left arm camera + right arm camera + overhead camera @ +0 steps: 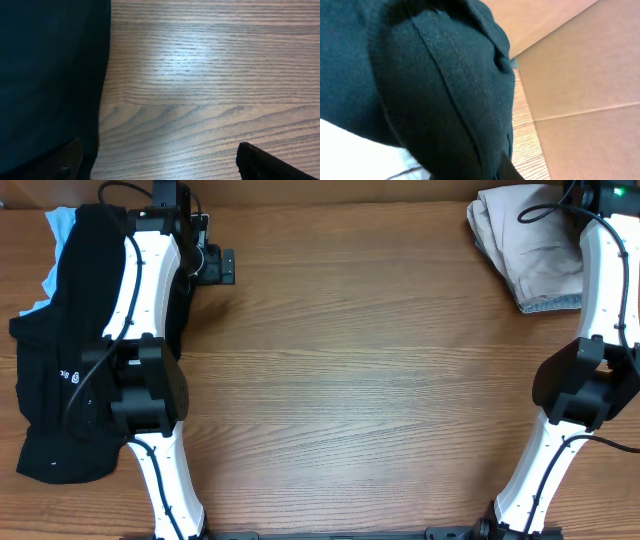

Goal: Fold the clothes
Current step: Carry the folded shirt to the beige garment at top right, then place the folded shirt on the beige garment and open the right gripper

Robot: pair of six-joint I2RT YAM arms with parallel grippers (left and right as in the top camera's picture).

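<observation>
I judge the step is lifting one garment from the black clothes (60, 380) heaped at the surface's (350, 380) left edge; I'd slide the left claw (160, 162) sideways and pinch a single hem layer; it gapes wide, empty, fabric just beside one finger; the right claw (600, 195) grips dark cloth.

left of my left claw (165, 167): clothes (50, 75) plain black. under it, table (210, 75) warm brown, wavy wood grain. nearer me, to its left, tiny white marks (66, 375) on the black. further left, pale blue cloth (58, 225). far right: beige cloth (525, 245).
</observation>
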